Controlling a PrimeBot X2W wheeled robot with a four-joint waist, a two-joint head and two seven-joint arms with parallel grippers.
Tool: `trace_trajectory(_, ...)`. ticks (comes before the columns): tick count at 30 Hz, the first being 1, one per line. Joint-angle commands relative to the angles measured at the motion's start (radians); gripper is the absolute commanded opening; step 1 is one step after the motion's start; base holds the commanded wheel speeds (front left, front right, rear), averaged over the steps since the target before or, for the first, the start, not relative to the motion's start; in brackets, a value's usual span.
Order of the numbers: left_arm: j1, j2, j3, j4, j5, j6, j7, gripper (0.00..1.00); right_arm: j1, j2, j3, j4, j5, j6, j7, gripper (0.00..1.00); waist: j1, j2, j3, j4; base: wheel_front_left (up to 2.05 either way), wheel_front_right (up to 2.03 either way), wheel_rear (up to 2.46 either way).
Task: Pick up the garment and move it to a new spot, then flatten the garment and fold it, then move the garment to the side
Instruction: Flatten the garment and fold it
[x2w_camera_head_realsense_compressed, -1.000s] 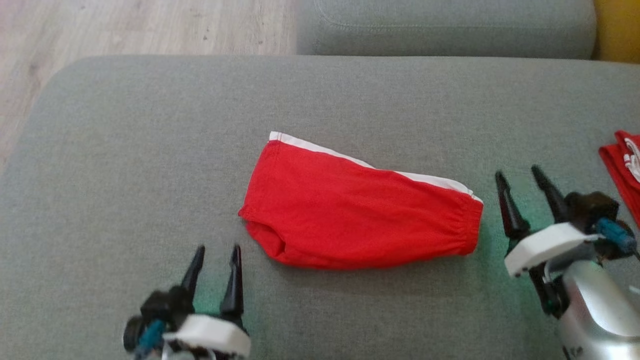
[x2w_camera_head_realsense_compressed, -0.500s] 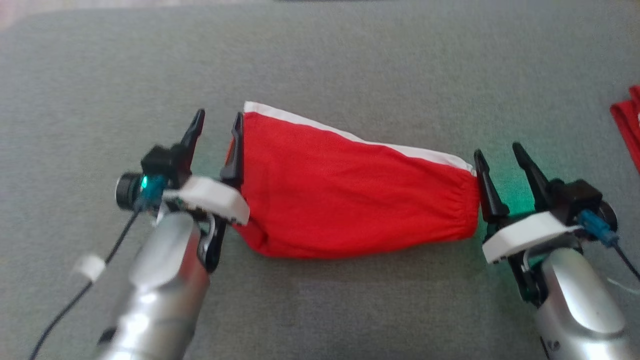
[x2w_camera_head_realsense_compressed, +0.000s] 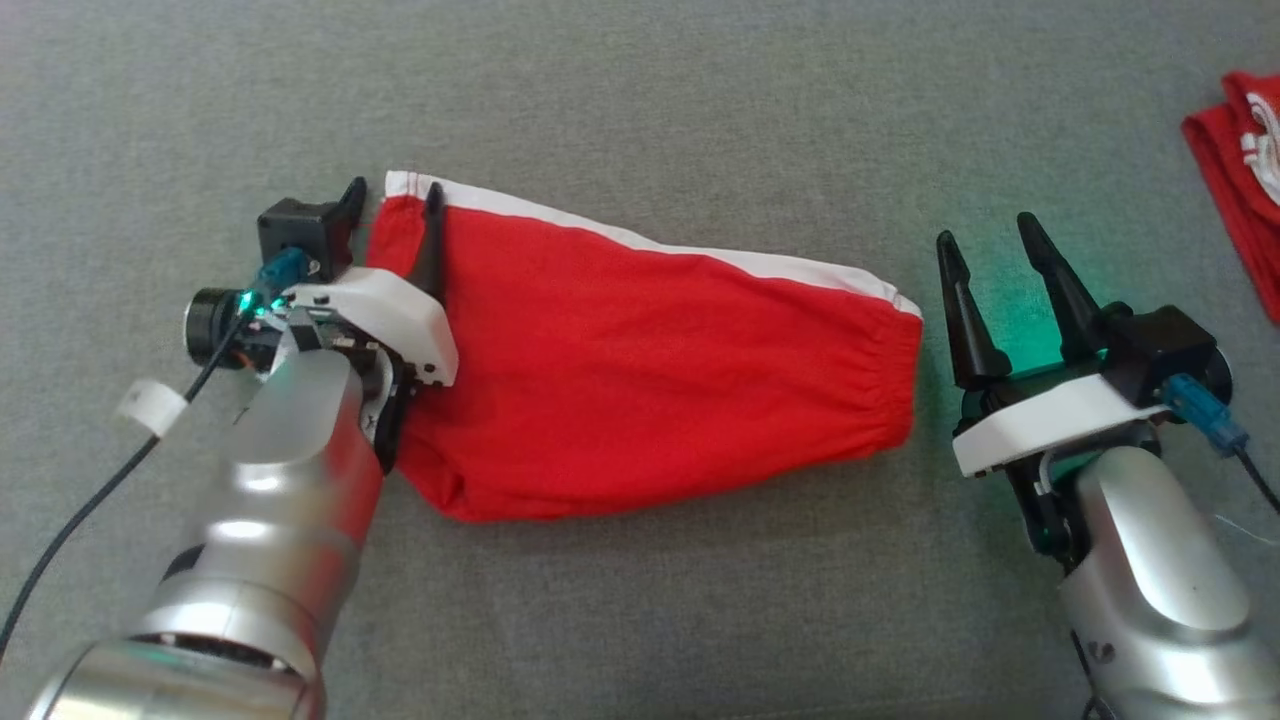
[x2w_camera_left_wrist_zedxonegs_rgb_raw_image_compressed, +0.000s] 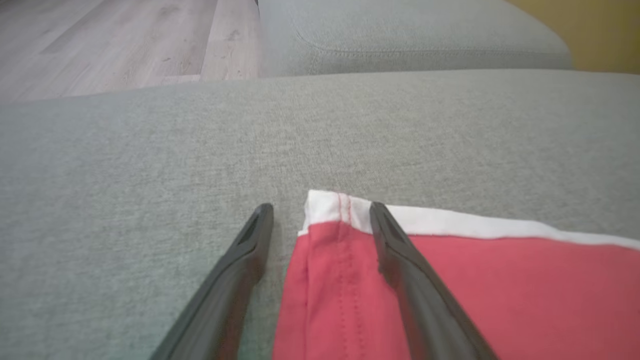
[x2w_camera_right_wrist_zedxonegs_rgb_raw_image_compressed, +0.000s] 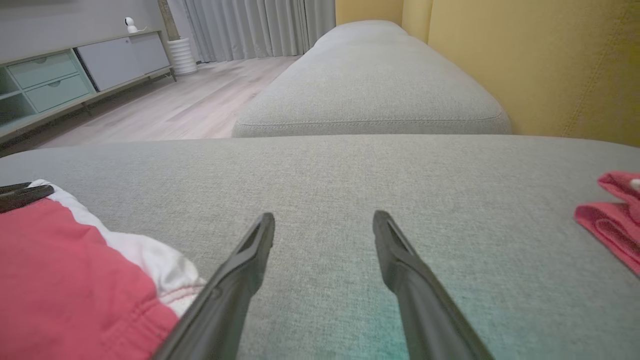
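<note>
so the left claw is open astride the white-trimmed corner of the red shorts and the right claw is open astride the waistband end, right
Not the right claw: it is open, but over bare cushion beside the waistband end of the red shorts, as the right wrist view shows. The rest holds.

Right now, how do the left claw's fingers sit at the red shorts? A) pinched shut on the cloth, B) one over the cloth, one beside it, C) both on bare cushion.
B: the left gripper stands open astride the red garment at its white-trimmed corner, one finger over cloth, the other over the grey cushion.
</note>
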Motion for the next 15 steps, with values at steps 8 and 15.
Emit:
trace_trajectory(8,-0.055,0.035,-0.009,0.058,0.008,0.001,0.030,0.00,-0.005,0.009,0.013,-0.037,0.003,-0.001,-0.006,1.00,-0.0002,0.0000,0.006,-0.003,0.00,0.00,0.00)
trace_trajectory(15,-0.064,0.038,-0.021,0.058,0.006,-0.005,-0.004,0.00,-0.006,0.012,0.015,-0.031,0.012,-0.001,-0.006,1.00,-0.0002,0.0000,-0.005,0.007,0.00,0.00,0.00)
